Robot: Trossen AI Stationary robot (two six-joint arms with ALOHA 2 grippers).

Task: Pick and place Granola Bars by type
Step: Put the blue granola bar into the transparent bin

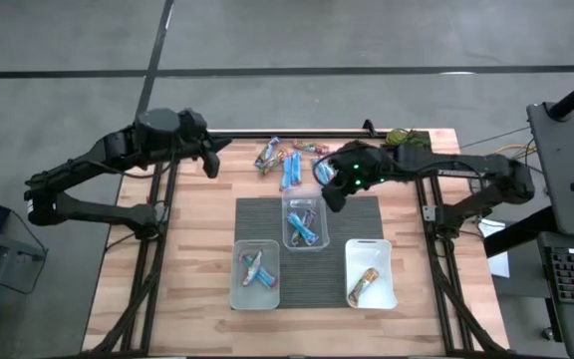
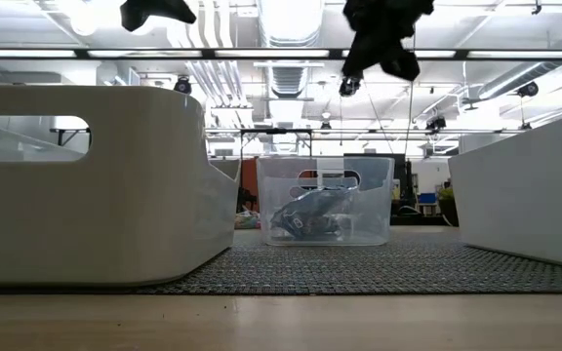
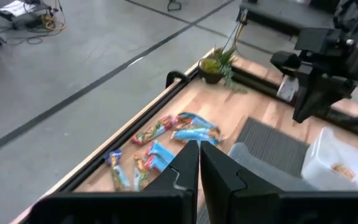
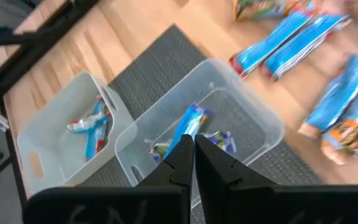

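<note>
Your right gripper (image 4: 189, 149) is closed and empty right above the middle tub (image 4: 253, 118); left gripper (image 3: 199, 163) closed, empty, loose bars (image 3: 160, 146) below.

My bars (image 1: 289, 160) lie partly loose at the table's far edge: a scatter of shiny wrappers, mostly bright blue, a few orange and green, lying flat at mixed angles, some touching. Two blue-and-red bars (image 1: 258, 269) lie crossed in the left tub. More blue ones (image 4: 188, 127) are piled in the middle tub, one propped up at a slant. One orange bar (image 1: 364, 282) lies slantwise in the right tub.
</note>
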